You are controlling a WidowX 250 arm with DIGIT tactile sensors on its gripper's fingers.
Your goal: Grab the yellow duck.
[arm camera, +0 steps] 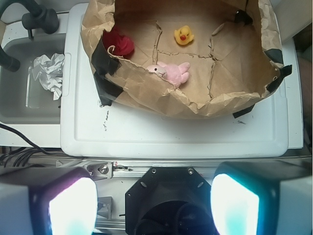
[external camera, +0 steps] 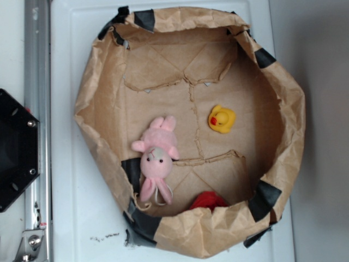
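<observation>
The yellow duck (external camera: 222, 119) sits upright on the brown paper floor of a crumpled paper-lined bin (external camera: 297, 117), right of centre in the exterior view. From the wrist camera the yellow duck (arm camera: 184, 35) shows far off near the top. My gripper (arm camera: 154, 205) hangs above the robot base, well short of the bin, open wide with nothing between its glowing pads (arm camera: 73, 208). The gripper is out of the exterior view.
A pink plush bunny (external camera: 157, 155) lies left of the duck and a red object (external camera: 208, 201) rests by the bin's near wall. The bin stands on a white tray (arm camera: 171, 132). A grey tub with crumpled paper (arm camera: 49, 73) is beside it. The black robot base (external camera: 13, 150) is at the left.
</observation>
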